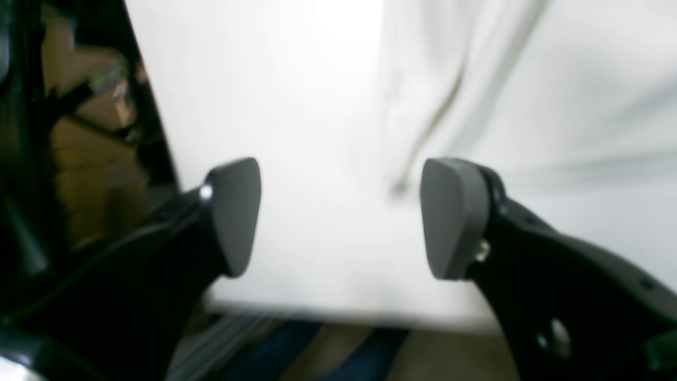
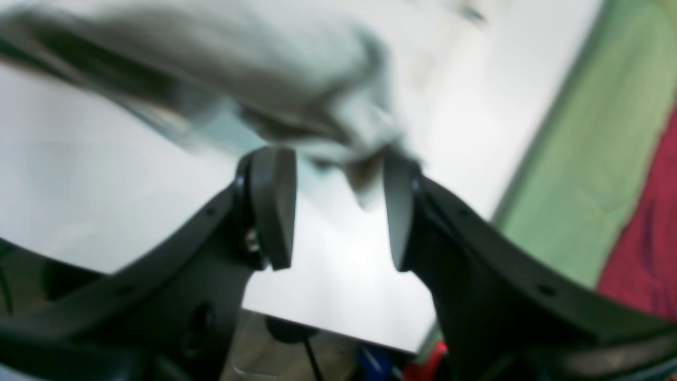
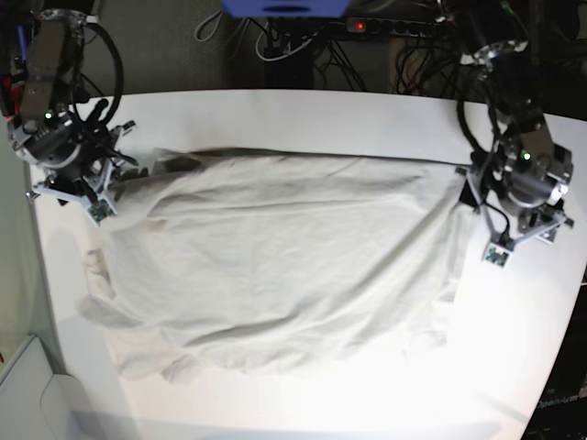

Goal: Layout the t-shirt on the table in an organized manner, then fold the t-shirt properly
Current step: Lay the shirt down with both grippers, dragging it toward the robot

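both claws agape, base shows t-shirt [image 3: 275, 257] whole

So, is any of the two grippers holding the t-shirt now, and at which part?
Nothing is held. Both the left gripper and the right gripper are open; the t-shirt lies on the table.

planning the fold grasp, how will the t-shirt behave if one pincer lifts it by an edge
Probably floppy: the t-shirt lies in soft wrinkles with bunched corners on the table, so a lifted edge would likely sag and drag the rest. It looks thin and light. A corner bunched on the table below the right pincer suggests it would hang limp.
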